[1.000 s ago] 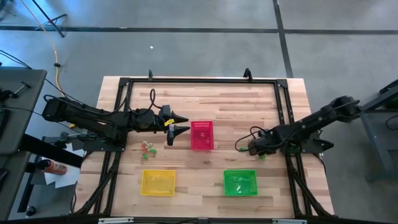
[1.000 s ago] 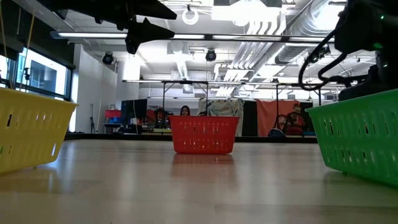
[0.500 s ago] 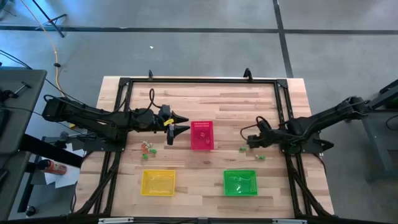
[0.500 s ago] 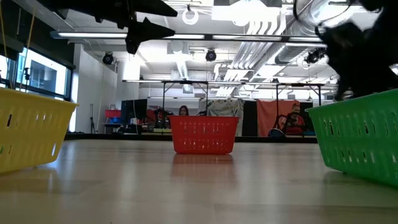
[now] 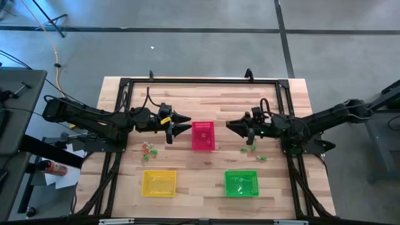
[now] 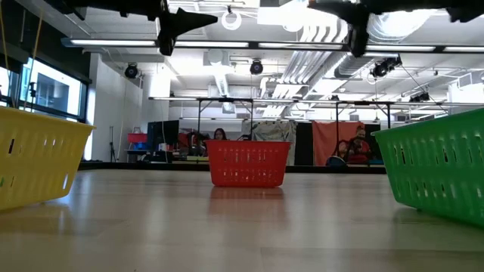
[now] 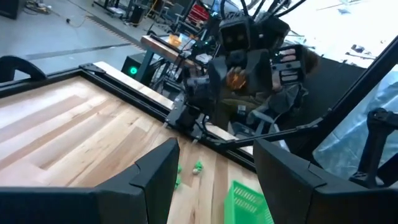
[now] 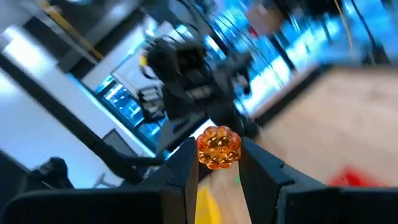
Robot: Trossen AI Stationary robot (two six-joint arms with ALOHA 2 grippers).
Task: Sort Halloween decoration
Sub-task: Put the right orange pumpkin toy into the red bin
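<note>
Wooden table (image 5: 206, 100), 3 mesh baskets (image 5: 202, 135), ceiling pipes (image 6: 318, 57) beyond.

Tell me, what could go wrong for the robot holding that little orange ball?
The right gripper pinches the small orange trinket only at its fingertips, high above the table, so it might slip and bounce away. The red basket sits between both arms, and the open left gripper waits right beside it, so the two grippers could bump if both move in. Loose green trinkets lie near the right arm and could get knocked.
</note>
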